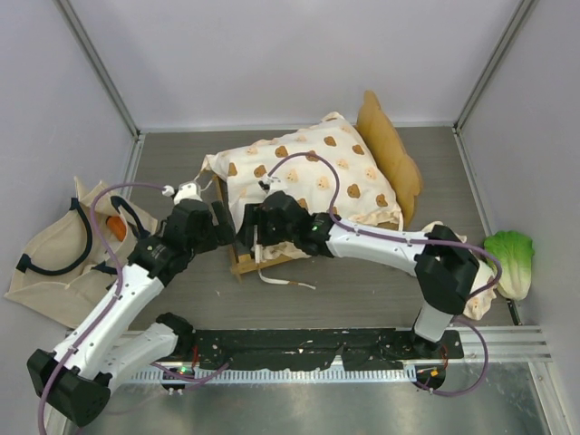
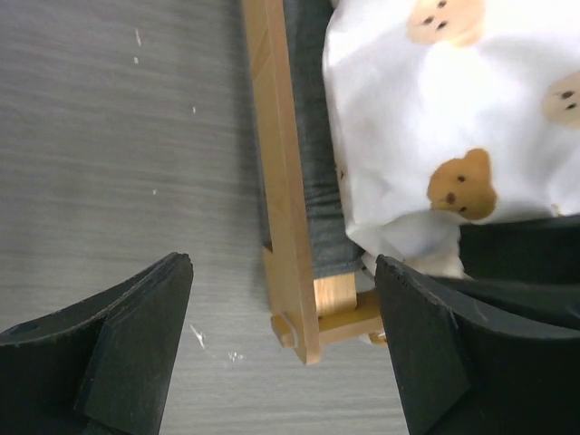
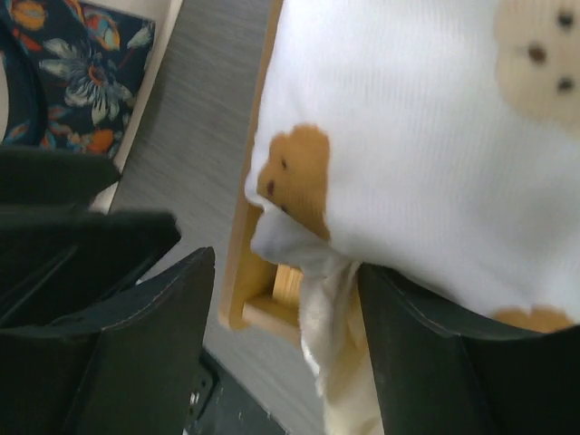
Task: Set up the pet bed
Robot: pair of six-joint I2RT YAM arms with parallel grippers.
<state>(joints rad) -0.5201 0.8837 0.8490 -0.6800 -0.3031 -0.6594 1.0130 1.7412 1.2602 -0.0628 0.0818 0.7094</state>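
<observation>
i see the pet bed [image 1: 390, 156] in the middle of the table [image 1: 362, 294], scalloped headboard at the far right, with the bear-print cushion [image 1: 308, 177] lying across the frame and spilling over its near-left end. my left gripper [image 2: 285, 272] hovers over the frame's near corner, jaws spread wide and clasping nothing, the wooden rail [image 2: 281, 136] and grey fabric base [image 2: 317, 136] showing between its fingers. my right gripper [image 3: 285, 267] sits just beside it at the cushion's corner, jaws also apart, with a loose fold of cream cloth hanging in the gap unpinched; the tote bag [image 1: 45, 272] lies far left and the lettuce toy [image 1: 509, 258] far right.
</observation>
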